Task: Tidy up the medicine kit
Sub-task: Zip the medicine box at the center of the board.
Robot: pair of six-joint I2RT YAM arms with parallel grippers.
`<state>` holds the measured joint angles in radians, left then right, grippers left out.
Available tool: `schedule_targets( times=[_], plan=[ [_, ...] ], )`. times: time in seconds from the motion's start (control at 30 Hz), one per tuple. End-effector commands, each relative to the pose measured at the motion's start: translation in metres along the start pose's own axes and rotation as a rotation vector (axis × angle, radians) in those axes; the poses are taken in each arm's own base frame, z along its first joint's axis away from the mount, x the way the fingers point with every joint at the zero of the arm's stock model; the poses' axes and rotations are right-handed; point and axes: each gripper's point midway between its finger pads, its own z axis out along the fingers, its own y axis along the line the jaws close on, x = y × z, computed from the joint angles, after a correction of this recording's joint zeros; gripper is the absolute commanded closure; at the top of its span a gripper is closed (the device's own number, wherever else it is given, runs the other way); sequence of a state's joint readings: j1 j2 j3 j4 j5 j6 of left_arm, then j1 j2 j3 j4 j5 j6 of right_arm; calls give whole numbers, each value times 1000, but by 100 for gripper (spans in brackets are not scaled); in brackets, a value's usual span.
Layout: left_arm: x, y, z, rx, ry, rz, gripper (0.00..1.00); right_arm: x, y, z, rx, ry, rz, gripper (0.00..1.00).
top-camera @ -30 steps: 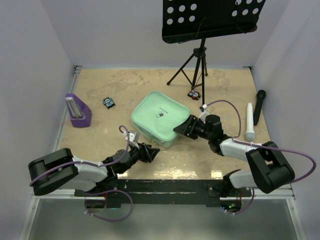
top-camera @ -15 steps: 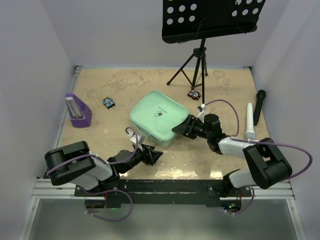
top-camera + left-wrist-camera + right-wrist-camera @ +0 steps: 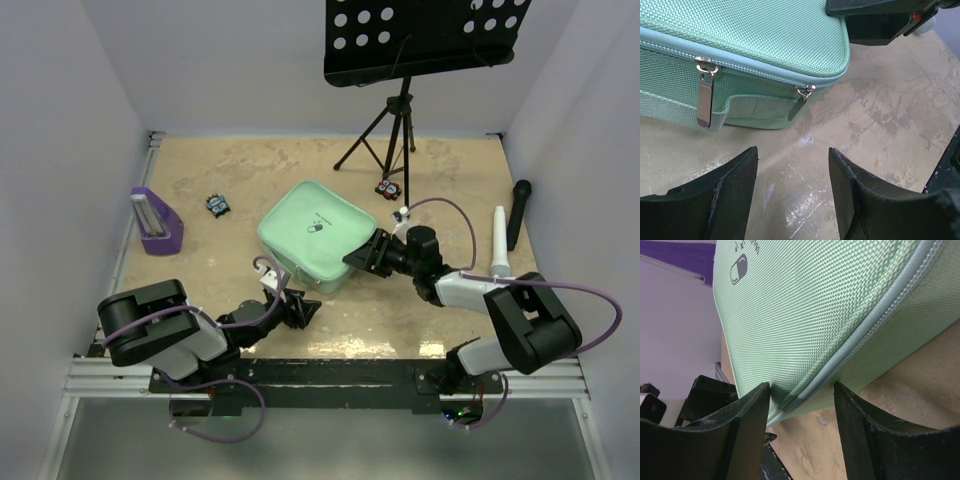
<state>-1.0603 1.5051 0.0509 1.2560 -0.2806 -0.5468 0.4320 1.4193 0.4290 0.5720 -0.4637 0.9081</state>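
The medicine kit (image 3: 312, 235), a mint-green square case with a black pill logo, lies closed at the middle of the table. My right gripper (image 3: 362, 257) is at its near right corner. In the right wrist view the right gripper (image 3: 800, 389) is open and straddles that corner of the kit (image 3: 805, 305), one finger over the lid and the other at the side wall. My left gripper (image 3: 303, 308) hangs low just in front of the kit's near side. The left gripper (image 3: 792, 156) is open and empty, facing two metal zipper pulls (image 3: 704, 95) (image 3: 801, 101).
A purple stand (image 3: 155, 222) is at the left. A music stand's tripod (image 3: 392, 135) is behind the kit. A white microphone (image 3: 499, 243) and a black microphone (image 3: 519, 212) lie at the right. Two small dark items (image 3: 218, 205) (image 3: 388, 188) sit on the table.
The kit has slid slightly left with the right gripper at its corner, whose jaws have narrowed a little. The left arm has folded in, its gripper staying in front of the kit.
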Motion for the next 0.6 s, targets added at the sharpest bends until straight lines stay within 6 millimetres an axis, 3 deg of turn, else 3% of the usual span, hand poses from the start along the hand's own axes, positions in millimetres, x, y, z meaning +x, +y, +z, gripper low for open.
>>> schedule_targets(
  times=[0.0,0.27,0.57],
  plan=[
    [-60,-22,-1,82,-246,-27,38,-14,23,6,-63,-19,-42,44],
    [-82,-35,-4,137,-331,-18,39,-12,20,7,-56,-8,-39,46],
    [-98,-44,-6,159,-366,-21,32,-12,18,5,-44,-12,-45,37]
  ],
)
